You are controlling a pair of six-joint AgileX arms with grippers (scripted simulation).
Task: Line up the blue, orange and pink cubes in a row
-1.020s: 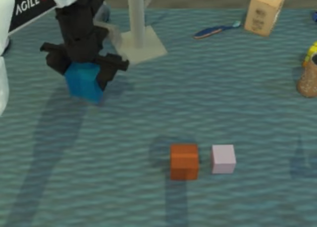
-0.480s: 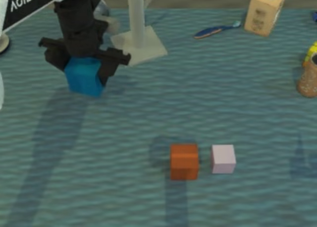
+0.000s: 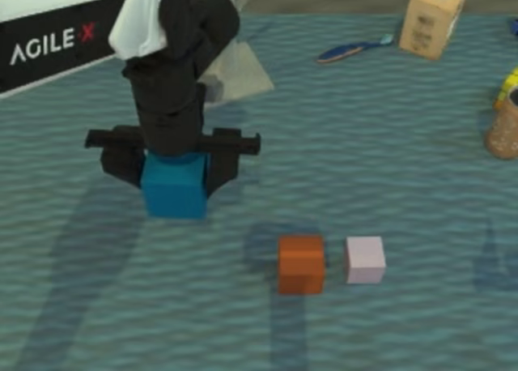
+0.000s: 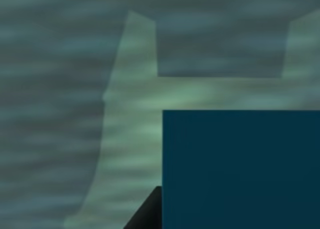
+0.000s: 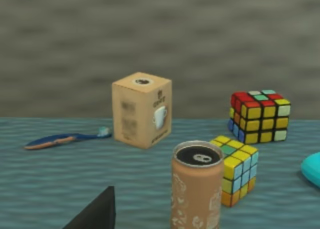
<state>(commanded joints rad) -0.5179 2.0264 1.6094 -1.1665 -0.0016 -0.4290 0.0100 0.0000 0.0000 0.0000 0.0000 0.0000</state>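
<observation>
This is a pretend place made on a computer, a test table for a robot. The tabletop point(image 3: 405, 144) is one flat sheet of wavy blue-green, and the wall behind it is plain grey. The things look smooth and fake. A tan carton point(image 3: 435, 16) stands at 1 o'clock with a blue toothbrush point(image 3: 352, 50) beside it. A can point(image 5: 196, 186) and two colour puzzle cubes point(image 5: 259, 117) sit at 3 o'clock.

Left pincer point(image 3: 173, 172) grips blue cube point(image 3: 174, 191); orange cube point(image 3: 301, 262) beside pink cube point(image 3: 365, 259).
</observation>
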